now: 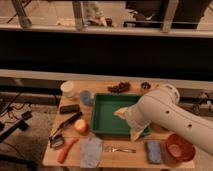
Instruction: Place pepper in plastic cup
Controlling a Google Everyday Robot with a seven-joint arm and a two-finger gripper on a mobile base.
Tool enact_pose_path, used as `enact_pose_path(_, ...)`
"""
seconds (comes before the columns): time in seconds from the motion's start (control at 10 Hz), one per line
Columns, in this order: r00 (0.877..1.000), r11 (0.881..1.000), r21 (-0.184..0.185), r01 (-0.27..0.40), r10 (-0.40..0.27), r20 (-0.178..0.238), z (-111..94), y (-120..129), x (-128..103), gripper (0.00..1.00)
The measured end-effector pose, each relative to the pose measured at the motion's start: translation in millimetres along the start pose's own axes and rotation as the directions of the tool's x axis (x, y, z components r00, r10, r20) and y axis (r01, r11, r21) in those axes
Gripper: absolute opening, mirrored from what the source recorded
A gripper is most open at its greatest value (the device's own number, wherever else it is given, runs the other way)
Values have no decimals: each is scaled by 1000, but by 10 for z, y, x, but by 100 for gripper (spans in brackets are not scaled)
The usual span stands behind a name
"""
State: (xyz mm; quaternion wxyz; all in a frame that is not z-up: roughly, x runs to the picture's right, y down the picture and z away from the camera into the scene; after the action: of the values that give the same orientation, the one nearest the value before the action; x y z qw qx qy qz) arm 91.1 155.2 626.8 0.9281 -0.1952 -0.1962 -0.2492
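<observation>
The pepper (66, 150), long and orange-red, lies on the table's front left corner beside a grey cloth (91, 151). A small bluish plastic cup (86, 97) stands upright at the back left, just off the green tray's (106, 107) far left corner. My white arm reaches in from the right across the tray. The gripper (125, 115) hangs over the tray's middle, well right of both pepper and cup, open and holding nothing.
A white cup (67, 89) stands behind the bluish one. A round orange fruit (81, 126), a black block (69, 108) and a black-handled tool (65, 129) lie left of the tray. Fork (119, 149), blue sponge (154, 151) and red bowl (179, 147) line the front.
</observation>
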Motion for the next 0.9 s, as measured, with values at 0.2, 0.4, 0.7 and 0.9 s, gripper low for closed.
enact_pose_path(0.2, 1000, 1000, -2, 23, -23, 7, 22, 14, -60, 80)
enact_pose_path(0.4, 996, 997, -1, 82, -82, 31, 94, -54, -307, 80)
enact_pose_path(0.7, 980, 984, 8, 180, -180, 81, 288, -333, -949, 80)
enact_pose_path(0.9, 962, 969, 21, 246, -246, 121, 438, -540, -1358, 80)
